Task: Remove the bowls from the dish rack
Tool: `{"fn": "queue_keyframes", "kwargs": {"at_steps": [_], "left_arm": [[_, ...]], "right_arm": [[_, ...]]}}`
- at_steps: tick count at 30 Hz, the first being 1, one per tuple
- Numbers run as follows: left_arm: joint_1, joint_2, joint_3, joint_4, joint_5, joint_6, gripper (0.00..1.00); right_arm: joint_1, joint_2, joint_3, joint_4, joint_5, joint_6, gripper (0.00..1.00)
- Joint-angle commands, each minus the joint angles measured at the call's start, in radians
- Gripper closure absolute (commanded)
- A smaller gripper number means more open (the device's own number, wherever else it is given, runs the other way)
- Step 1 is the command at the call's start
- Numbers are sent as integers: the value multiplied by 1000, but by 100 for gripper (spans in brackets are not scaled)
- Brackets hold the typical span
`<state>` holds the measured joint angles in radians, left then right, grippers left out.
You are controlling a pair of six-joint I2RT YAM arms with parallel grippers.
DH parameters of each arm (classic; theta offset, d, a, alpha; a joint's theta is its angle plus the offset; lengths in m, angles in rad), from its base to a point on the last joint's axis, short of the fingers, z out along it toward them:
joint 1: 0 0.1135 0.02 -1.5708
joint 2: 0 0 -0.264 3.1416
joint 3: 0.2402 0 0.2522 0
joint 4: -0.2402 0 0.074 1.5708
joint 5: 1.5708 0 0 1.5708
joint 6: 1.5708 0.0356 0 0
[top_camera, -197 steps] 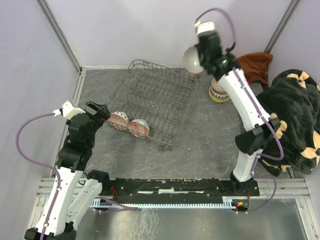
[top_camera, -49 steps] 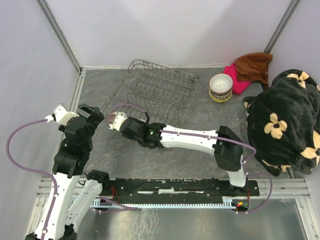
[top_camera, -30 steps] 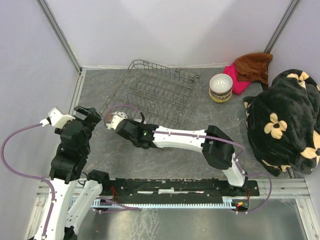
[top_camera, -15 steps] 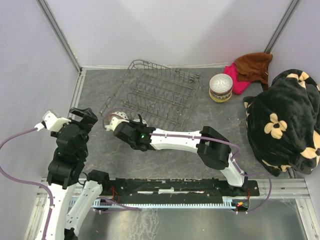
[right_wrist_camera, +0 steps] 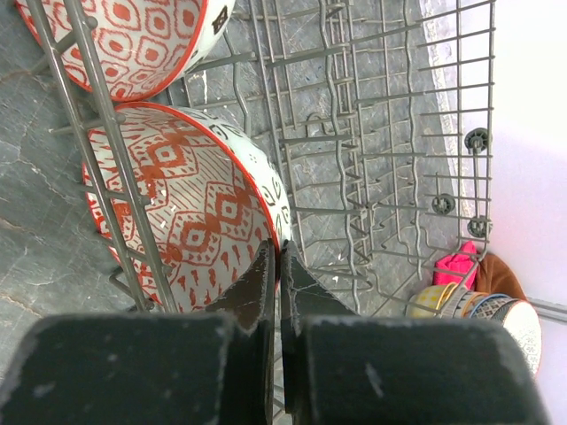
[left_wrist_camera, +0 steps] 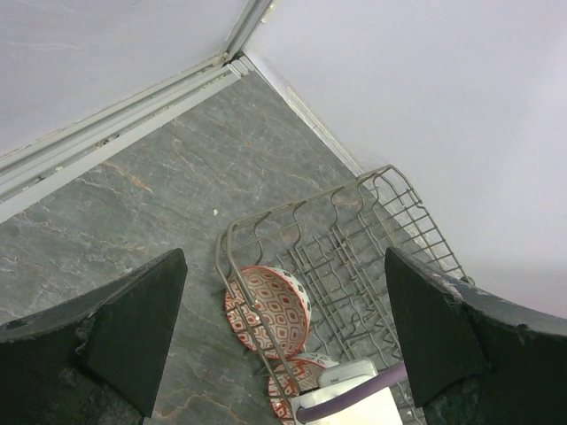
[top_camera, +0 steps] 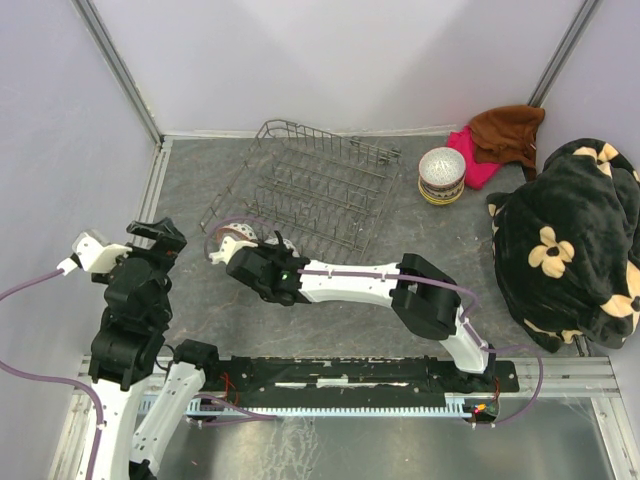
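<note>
The grey wire dish rack (top_camera: 315,190) lies on the table; it also shows in the left wrist view (left_wrist_camera: 372,248) and the right wrist view (right_wrist_camera: 381,133). Two red-and-white patterned bowls stand on edge at its near left corner (left_wrist_camera: 270,310). My right gripper (right_wrist_camera: 276,252) is shut on the rim of the nearer one (right_wrist_camera: 195,212); the other (right_wrist_camera: 133,35) is just beyond. From above, my right gripper (top_camera: 243,255) covers most of them, with parts of both showing. My left gripper (top_camera: 152,236) is open and empty, left of the rack.
A stack of bowls (top_camera: 441,175) stands right of the rack, also in the right wrist view (right_wrist_camera: 483,305). Pink (top_camera: 472,160) and brown (top_camera: 510,130) cloths and a black floral blanket (top_camera: 570,240) lie at the right. Walls enclose the table.
My left gripper has drawn back to the left and nearer, away from the rack. My right arm came from the bowl stack across to the rack's near left corner and took the bowl's rim.
</note>
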<state>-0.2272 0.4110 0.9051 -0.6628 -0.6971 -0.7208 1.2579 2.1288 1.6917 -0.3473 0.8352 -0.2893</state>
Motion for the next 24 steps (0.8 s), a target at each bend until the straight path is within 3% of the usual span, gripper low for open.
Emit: {"fn": "queue_keyframes", "kwargs": {"at_steps": [1,24], "left_arm": [[-3,-11,27,0,-31,-1,1],[-4,-8,29,7,-13,-10,1]], "right_arm": [[12,-9,-11,67,73,-34,99],[18,-248,-63,162,191,-78,99]]}}
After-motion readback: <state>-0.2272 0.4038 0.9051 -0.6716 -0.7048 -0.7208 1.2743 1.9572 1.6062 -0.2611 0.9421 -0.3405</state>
